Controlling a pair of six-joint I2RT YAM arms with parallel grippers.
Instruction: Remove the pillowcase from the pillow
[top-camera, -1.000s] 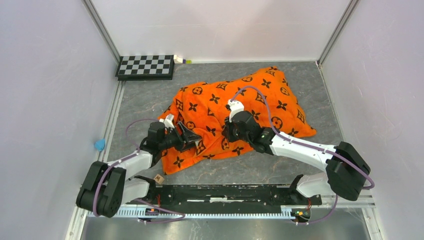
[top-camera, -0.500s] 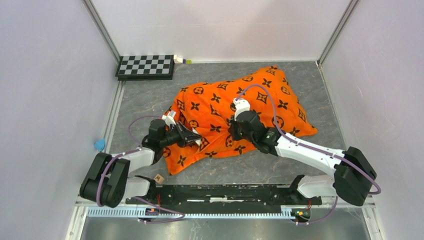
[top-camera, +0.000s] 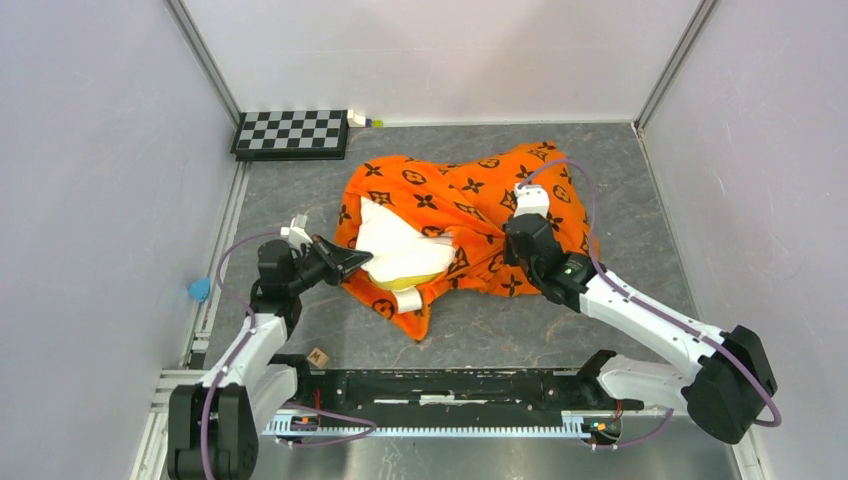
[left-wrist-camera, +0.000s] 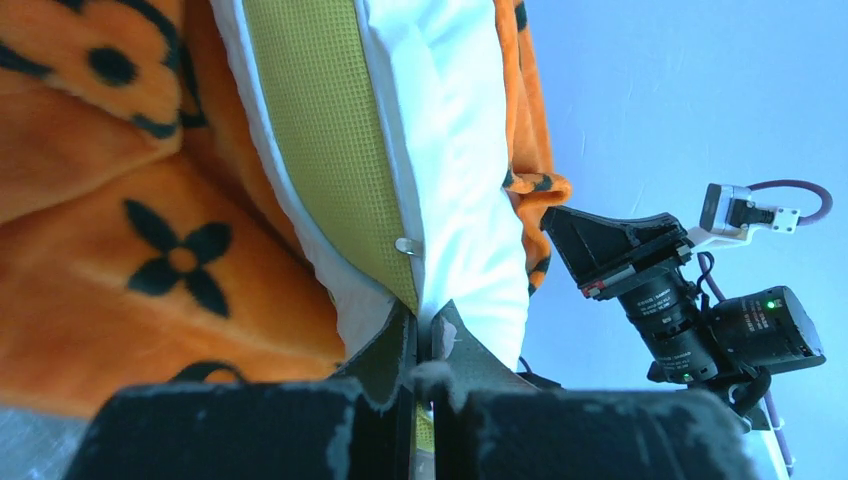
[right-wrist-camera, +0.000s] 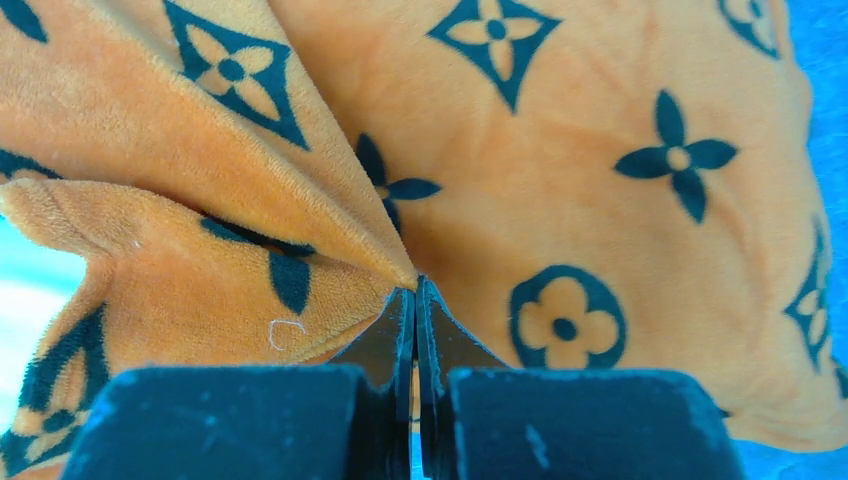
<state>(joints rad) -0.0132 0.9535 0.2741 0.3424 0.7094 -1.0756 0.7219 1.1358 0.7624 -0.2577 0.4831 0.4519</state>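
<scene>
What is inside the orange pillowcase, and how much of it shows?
A cream-white pillow with a yellow-green side band pokes out of the pillowcase opening. The rest of it is covered by fabric and cannot be seen.

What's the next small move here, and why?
Probably open the right pincer and move it leftward to the bare pillow while the left pincer holds: left pinches the pillow edge, right pinches the pillowcase, and only the pillow's left end is bare.

The left arm (top-camera: 255, 335) and right arm (top-camera: 640, 312) were white shell links between bulky black joint housings, with thin purple cables (top-camera: 226, 262) looping alongside. The left hand (left-wrist-camera: 425, 318) and right hand (right-wrist-camera: 415, 292) ended in matte black wedge-shaped fingers (right-wrist-camera: 447, 348), rough-edged.
</scene>
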